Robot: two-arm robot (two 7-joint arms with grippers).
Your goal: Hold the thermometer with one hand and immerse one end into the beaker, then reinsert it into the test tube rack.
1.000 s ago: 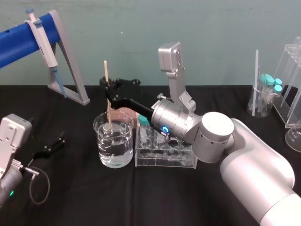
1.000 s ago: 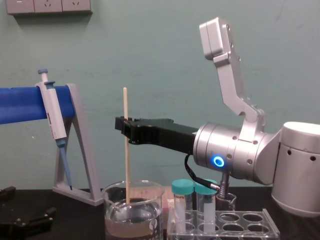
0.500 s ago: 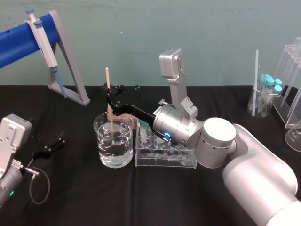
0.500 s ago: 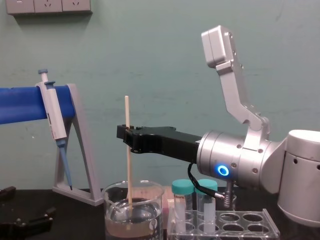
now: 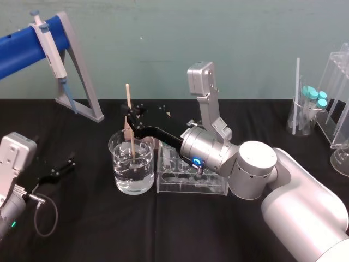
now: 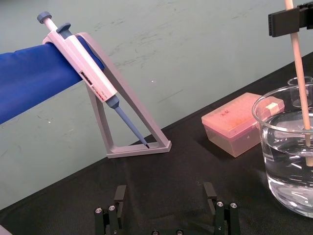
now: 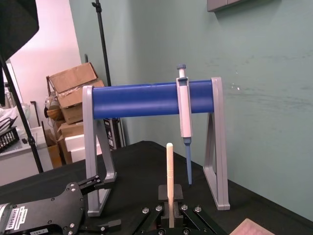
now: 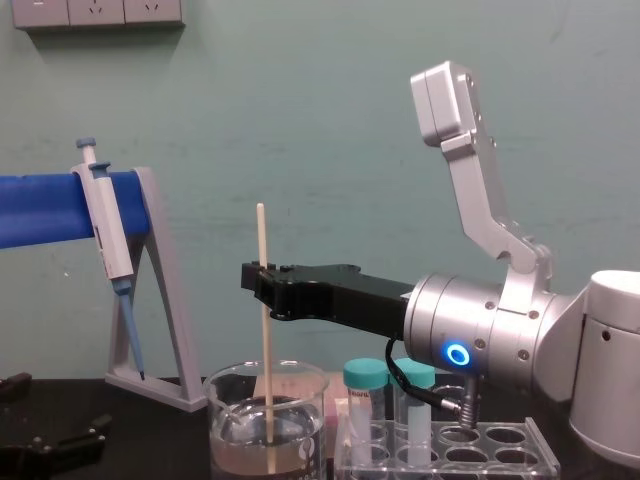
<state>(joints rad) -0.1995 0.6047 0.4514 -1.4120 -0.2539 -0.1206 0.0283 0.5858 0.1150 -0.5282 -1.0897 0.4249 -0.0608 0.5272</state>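
Over the big glass beaker (image 5: 117,180), near the middle of the black table (image 5: 109,229), the right gripper (image 5: 132,116) holds the thermometer (image 5: 128,97). Its two black fingers are pinched tight on the thin cream stick, a bit above the stick's middle. The thermometer stands almost straight up. Its top pokes up above the gripper, and its bottom end is down in the water inside the beaker. From the left wrist view the tip looks about halfway down the glass, clear of the bottom. The right arm comes in from the right side, and its shiny silver wrist with the blue ring hangs above the test tube rack (image 5: 207,185). The rack sits just beside the beaker, on its right. Two tubes with teal caps (image 8: 364,405) stand in the end of the rack nearest the beaker, and the other holes you can see have nothing in them. A small pink box (image 6: 234,125) sits on the table just behind the beaker. Far back on the left, a grey and blue pipette (image 5: 49,49) hangs on its stand (image 5: 80,68). The left gripper (image 6: 165,192) rests low over the table at the left, well apart from the beaker, with its fingers spread wide and nothing between them.
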